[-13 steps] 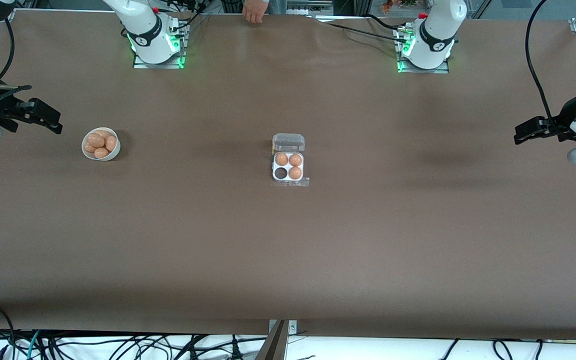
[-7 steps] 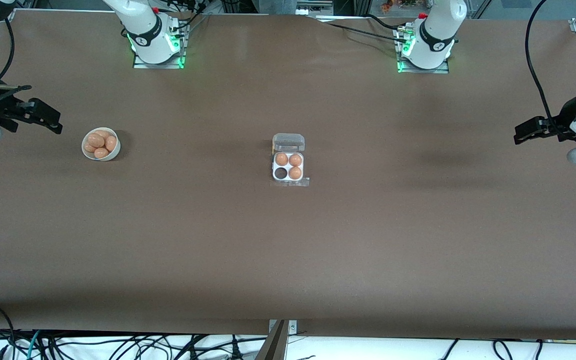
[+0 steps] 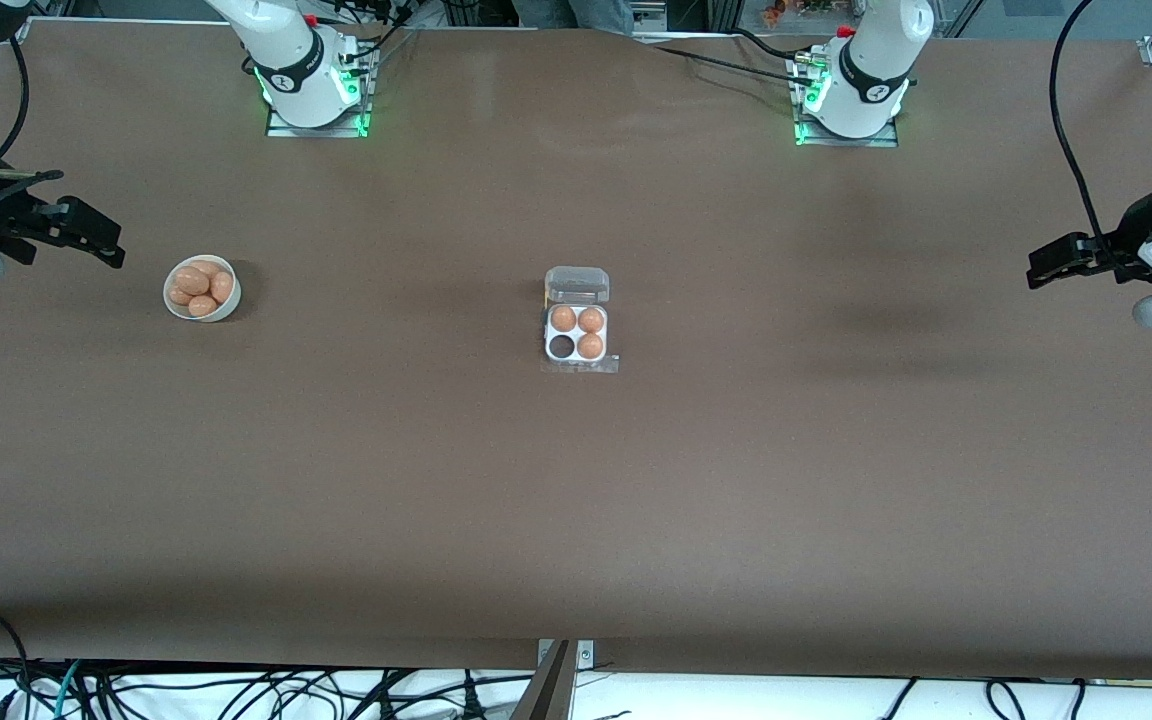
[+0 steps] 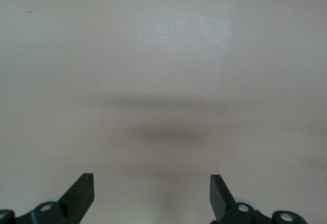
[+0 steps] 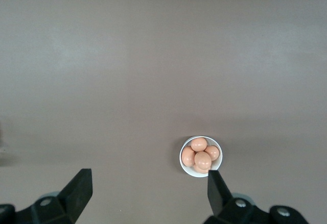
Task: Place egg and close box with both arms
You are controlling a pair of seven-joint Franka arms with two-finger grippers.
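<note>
I see the box (image 3: 577, 328) sitting open near the middle of the table (image 3: 576, 500), about midway between the two long edges and well away from every corner. Its clear lid (image 3: 577, 285) lies folded back flat on the side toward the robots' bases. Three eggs fill three of its four cells; the one empty cell (image 3: 562, 346) is in the row nearer the front camera, on the side toward the right arm's end.

The loose eggs (image 3: 199, 288) I can draw from are heaped in a round white bowl (image 3: 226, 308), which stands toward the right arm's end of the table, well apart from the box and closer to the base edge than to the front edge.

My right gripper (image 3: 101, 240) hangs over the table by the short edge at its own end, near the bowl, fingers spread wide with nothing between them; its wrist view looks down on the bowl (image 5: 183, 156) and eggs (image 5: 200, 155).

My left gripper (image 3: 1051, 265) hangs over the short edge at its own end, fingers (image 4: 83, 191) likewise spread apart and empty, with only bare tabletop below.
</note>
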